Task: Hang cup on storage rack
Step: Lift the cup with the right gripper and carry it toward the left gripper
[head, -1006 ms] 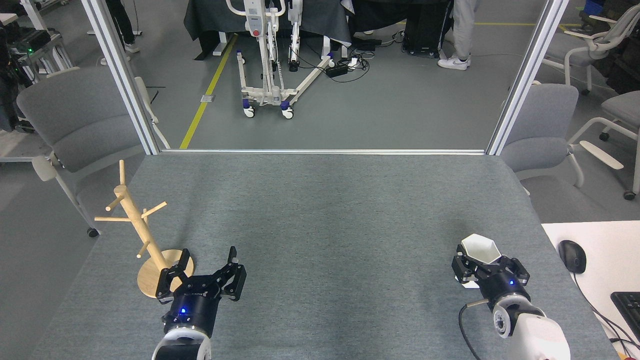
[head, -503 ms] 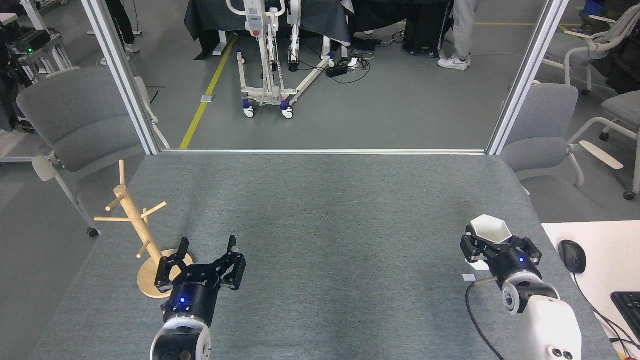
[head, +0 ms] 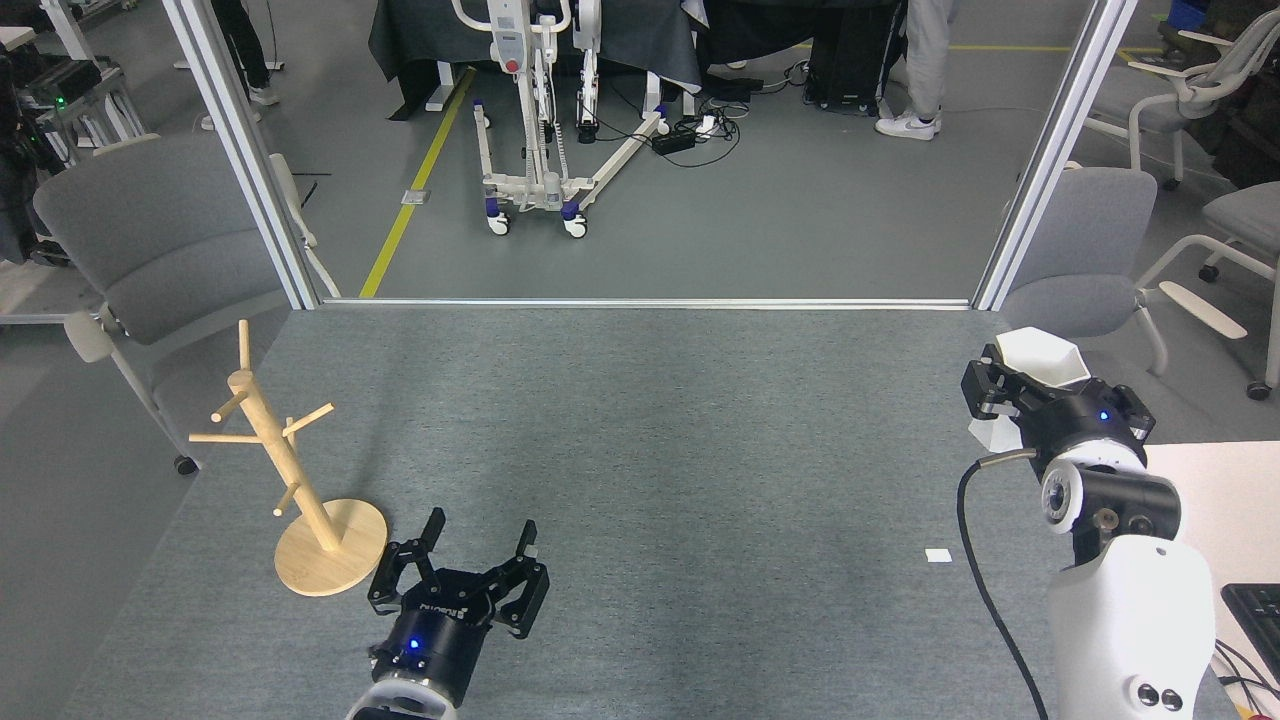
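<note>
The cup [head: 1043, 358] is sitting in the grip of the right hand [head: 1030, 392], held up above the right edge of the bench [head: 640, 440] with its hexagonal rim facing upward. The right hand's fingers are closing around the cup's lower body. On the near half of the bench, the storage rack [head: 290, 470] is standing upright near the left edge on its round disc base, its pegs bare. The left hand [head: 478, 562] is hovering low just right of the rack's base, fingers spread wide and gripping nothing. A small white tag [head: 938, 555] is lying on the bench surface below the right hand.
</note>
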Robot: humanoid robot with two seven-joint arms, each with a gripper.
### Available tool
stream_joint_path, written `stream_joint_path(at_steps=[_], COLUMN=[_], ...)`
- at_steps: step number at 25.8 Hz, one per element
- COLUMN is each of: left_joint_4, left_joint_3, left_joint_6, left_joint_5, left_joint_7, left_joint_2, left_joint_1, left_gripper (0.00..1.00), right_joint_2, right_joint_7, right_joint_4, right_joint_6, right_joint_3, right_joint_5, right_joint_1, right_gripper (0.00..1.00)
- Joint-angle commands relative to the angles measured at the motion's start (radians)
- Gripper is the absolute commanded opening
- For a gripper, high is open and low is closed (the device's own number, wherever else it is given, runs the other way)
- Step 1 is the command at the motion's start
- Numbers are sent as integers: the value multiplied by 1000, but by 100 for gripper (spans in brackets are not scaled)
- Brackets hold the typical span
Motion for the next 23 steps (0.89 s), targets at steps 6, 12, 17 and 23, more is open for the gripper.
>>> stream_joint_path(at_steps=[6, 12, 17, 23], left_joint_4=[-27, -24, 7, 88], left_joint_3=[-189, -283, -339, -344], left_joint_6=[-68, -130, -133, -116], left_joint_5=[-8, -10, -14, -19], left_joint_7=[-1, -12, -44, -74], left_joint_2=[1, 1, -13, -38], left_joint_1=[-1, -102, -177, -252], left_gripper=[99, 99, 99, 99], right_joint_2=[44, 41, 41, 47], right_joint_7=[156, 262, 288, 290], right_joint_4=[-221, -230, -230, -224], right_joint_6=[264, 555, 692, 696], right_joint_3=[236, 472, 590, 598], right_joint_5=[-5, -4, 10, 27], right_joint_1=[-23, -112, -146, -146], right_gripper=[0, 0, 0, 0])
